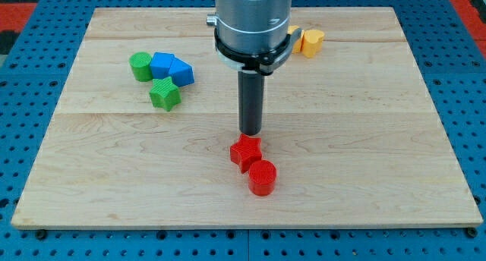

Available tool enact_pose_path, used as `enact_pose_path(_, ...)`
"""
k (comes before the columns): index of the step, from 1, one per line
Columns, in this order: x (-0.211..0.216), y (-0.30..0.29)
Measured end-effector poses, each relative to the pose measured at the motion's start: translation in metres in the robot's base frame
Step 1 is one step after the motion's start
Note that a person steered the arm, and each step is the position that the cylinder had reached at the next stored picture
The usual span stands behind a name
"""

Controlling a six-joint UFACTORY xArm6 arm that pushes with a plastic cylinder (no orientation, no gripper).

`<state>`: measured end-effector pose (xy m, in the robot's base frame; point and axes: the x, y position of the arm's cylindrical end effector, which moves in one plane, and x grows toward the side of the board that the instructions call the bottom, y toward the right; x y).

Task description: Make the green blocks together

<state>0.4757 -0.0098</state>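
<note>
Your arm comes in from the far side at centre, rod hanging straight down and vertical, my tip on the board mid-scene.

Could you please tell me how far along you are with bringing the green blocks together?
Nearly done: the green cylinder and the green star sit close at the view's upper left, with a small gap, both beside the blue blocks. In hand: nothing green; my tip stands just above the red star, well to their right. Left: closing that gap.
</note>
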Motion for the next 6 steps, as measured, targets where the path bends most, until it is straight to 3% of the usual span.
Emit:
enact_pose_path(1,0.003,-0.027)
enact_pose_path(2,0.031,0.009)
enact_pose_path(3,0.014,-0.005)
enact_pose_path(5,-0.074,-0.044)
enact_pose_path(6,-0.053,-0.067)
